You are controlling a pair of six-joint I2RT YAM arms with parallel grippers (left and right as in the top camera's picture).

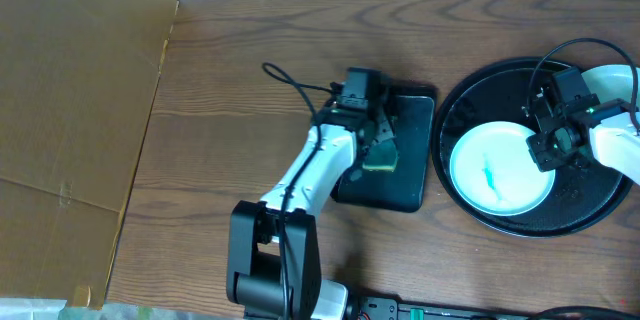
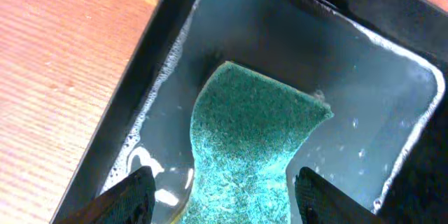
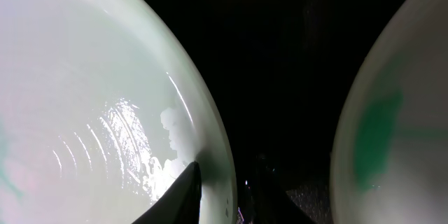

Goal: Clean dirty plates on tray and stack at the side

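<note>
Left gripper (image 2: 220,197) is wide open and holds nothing, with a finger on either side of the sponge (image 2: 245,136), which lies flat in the wet small tray (image 1: 410,188). Right gripper (image 3: 227,192) is nearly closed, pinching the rim of the plate (image 1: 475,155): one finger on the inside face, the other outside the rim. It reads as a real grip, but the outer contact is too dark to confirm. That plate sits in the tray (image 1: 480,90), toward its left side, and the teal smear (image 1: 490,176) in the middle is not yet wiped. Second plate (image 1: 612,80) is close by at the tray's right edge, also smeared. I see only these two. My read of the step: take the sponge and scrub the held plate. Drop the left lower and close across the sponge's narrow waist, not the flared end, so it won't squirt out. Lift straight up past the small tray's wall; expect drips on the table (image 1: 220,80) while crossing. Right should hold the rim firm and level so the plate doesn't skate. Wipe from the centre, away from my right fingers and the second plate. Main risk is a wet rim slipping.
</note>
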